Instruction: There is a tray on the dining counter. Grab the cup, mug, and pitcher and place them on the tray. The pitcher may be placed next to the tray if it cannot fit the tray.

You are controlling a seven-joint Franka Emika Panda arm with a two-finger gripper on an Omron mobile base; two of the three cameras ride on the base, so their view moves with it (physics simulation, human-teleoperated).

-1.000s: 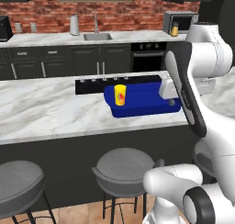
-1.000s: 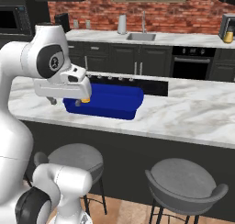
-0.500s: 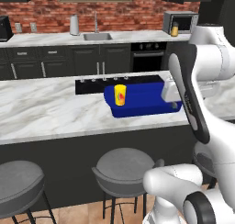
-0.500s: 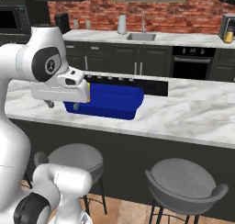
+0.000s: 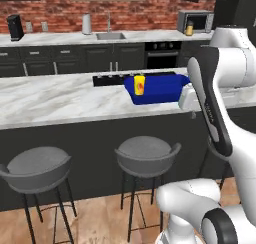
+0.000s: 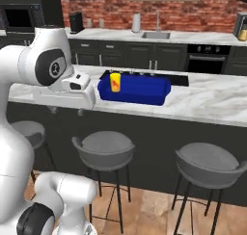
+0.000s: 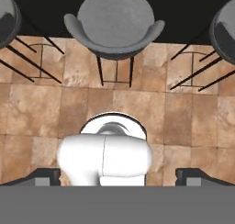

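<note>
Cup (image 5: pixel 139 85) stands inside the tray (image 5: pixel 162 93) at its left end, on the dining counter (image 5: pixel 60 99), centre frame. Gripper (image 6: pixel 66 111) hangs spread and empty at the counter's near edge, left of frame. Likely between items: next move calls for finding the mug or pitcher, the latter not identifiable here.

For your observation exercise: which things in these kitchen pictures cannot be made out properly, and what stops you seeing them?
- Deep-blue rectangular tray: left base view, its right end is hidden behind the white arm.
- Tray floor: both base views, hidden by its raised sides.
- Small yellow cup with the red-orange mark: right base view, its foot is hidden behind the tray's wall.
</note>
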